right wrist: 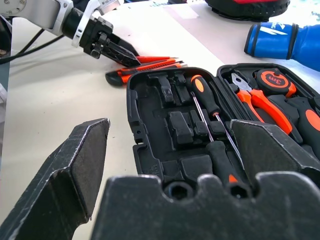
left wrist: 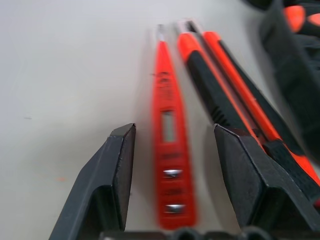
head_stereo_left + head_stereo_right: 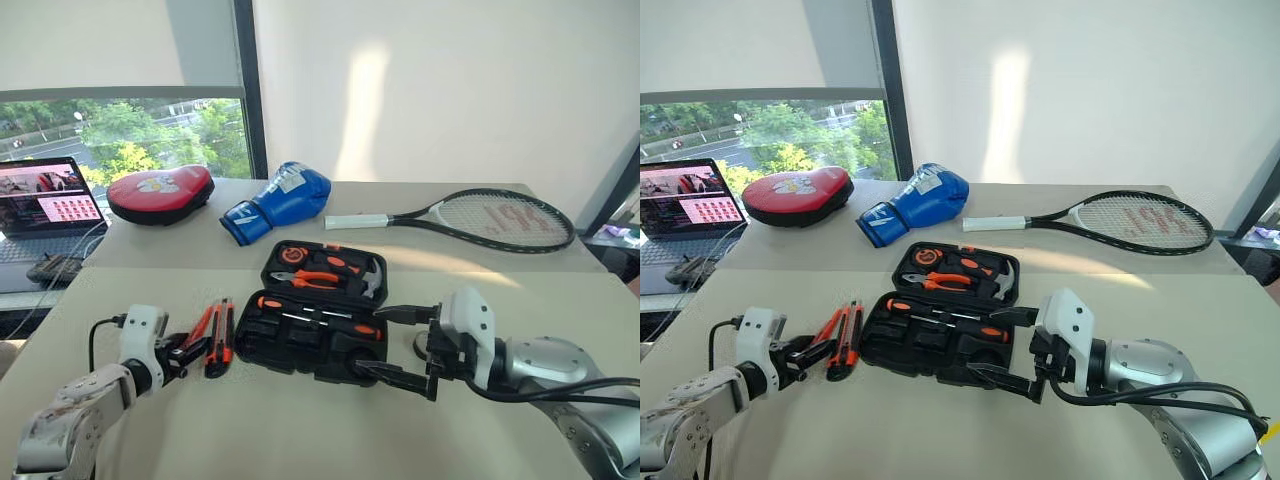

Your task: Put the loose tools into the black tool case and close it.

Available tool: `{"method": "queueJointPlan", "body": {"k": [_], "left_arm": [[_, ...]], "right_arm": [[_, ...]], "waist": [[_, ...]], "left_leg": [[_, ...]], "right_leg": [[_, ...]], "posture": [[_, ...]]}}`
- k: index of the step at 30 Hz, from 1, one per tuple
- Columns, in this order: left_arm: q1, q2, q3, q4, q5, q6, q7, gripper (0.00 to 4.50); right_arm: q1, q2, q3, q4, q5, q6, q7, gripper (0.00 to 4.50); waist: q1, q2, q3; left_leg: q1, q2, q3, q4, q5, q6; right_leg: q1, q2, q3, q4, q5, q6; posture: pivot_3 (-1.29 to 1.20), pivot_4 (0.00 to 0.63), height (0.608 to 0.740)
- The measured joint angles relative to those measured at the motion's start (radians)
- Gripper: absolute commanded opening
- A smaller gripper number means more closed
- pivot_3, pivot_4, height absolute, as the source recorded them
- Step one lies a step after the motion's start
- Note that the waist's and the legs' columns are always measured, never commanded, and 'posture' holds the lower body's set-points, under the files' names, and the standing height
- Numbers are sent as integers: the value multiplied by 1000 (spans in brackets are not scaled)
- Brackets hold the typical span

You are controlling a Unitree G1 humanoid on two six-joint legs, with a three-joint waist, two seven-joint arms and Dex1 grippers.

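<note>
The black tool case (image 3: 320,320) lies open mid-table. Two black-and-orange screwdrivers (image 1: 207,105) sit in slots of its near half. Orange pliers (image 1: 260,102) and a tape measure (image 1: 272,80) fill the far half. Left of the case, a slim orange tester screwdriver (image 2: 167,145) and an orange-black utility knife (image 2: 225,100) lie side by side on the table. My left gripper (image 3: 190,350) is open, its fingers (image 2: 117,165) on either side of the tester's near end, with gaps on both sides. My right gripper (image 3: 367,340) hovers wide open over the case's near right corner, holding nothing.
On the far table are a laptop (image 3: 45,200), a red punch pad (image 3: 160,193), a blue boxing glove (image 3: 280,200) and a tennis racket (image 3: 490,218). Bare tabletop (image 3: 300,430) stretches in front of the case.
</note>
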Motion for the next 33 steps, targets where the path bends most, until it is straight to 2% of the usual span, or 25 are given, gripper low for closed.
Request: {"method": "queueJointPlan", "body": {"k": [1,4,6,8,12,15,17,20,23,25,28,33], "left_arm": [[-2,0,0,2,1,0,0,2653],[-33,-1,0,44,8,0,2,1981],[-45,-3,9,71,11,-1,2,1141],[-54,-12,27,94,3,-3,0,487],[-119,-70,111,175,-64,-1,9,487],[-202,-69,164,192,-145,23,-8,487],[-296,-42,147,185,-209,68,-64,487],[-418,33,-12,118,-249,100,-233,487],[-473,107,-257,104,-138,-42,-474,487],[-510,118,-391,179,-23,-179,-595,487],[-655,105,-564,417,169,-441,-774,487],[-810,69,-639,746,324,-771,-966,487]], "right_arm": [[0,-1,0,0,0,0,0,4500],[0,-2,0,0,-4,0,-9,4500],[2,-2,0,0,-9,0,-18,4500],[9,-2,0,0,-12,0,-21,4500],[23,-2,-1,-3,-18,0,-32,4500],[31,-2,-1,-5,-18,0,-42,4500],[33,-2,-2,-8,-18,0,-51,4500],[34,-2,-3,-17,-17,0,-67,4500],[48,-2,-13,-31,-15,2,-83,4500],[57,-4,-27,-40,-15,6,-92,4500],[94,-14,-54,-68,-4,18,-107,4500],[171,-26,-112,-123,23,28,-116,4500]], "waist": [[0,0,0],[5,2,-1],[5,2,-1],[5,2,-1],[5,-2,1],[5,-8,4],[9,-9,5],[9,-9,5],[-1,-7,4],[-8,-7,5],[-2,-8,5],[-1,-8,5]], "left_leg": [[0,0,0,0,0,0],[0,0,0,0,1,1],[1,0,0,0,2,1],[1,0,0,0,3,1],[-1,0,0,1,5,2],[-3,0,-2,2,5,0],[-4,-1,-3,2,5,1],[-4,-3,-1,3,7,-3],[-3,-4,3,2,7,-2],[-4,-4,4,2,7,-2],[-6,-4,2,3,6,0],[-7,-3,2,5,2,7]], "right_leg": [[0,0,0,0,0,0],[1,1,-1,0,0,0],[1,1,-1,1,0,0],[1,1,-1,1,0,0],[0,1,-1,1,1,0],[0,1,-3,1,1,0],[0,3,-4,1,1,0],[0,3,-7,0,2,2],[0,4,-3,-2,1,3],[0,5,-3,-3,1,3],[-2,8,-4,-3,1,3],[-2,8,-3,-2,1,4]], "posture": [[0,150,740],[0,150,740],[0,150,740],[0,150,740],[0,150,740],[0,150,740],[0,150,740],[0,150,740],[0,150,740],[0,150,740],[0,150,740],[0,150,740]]}}
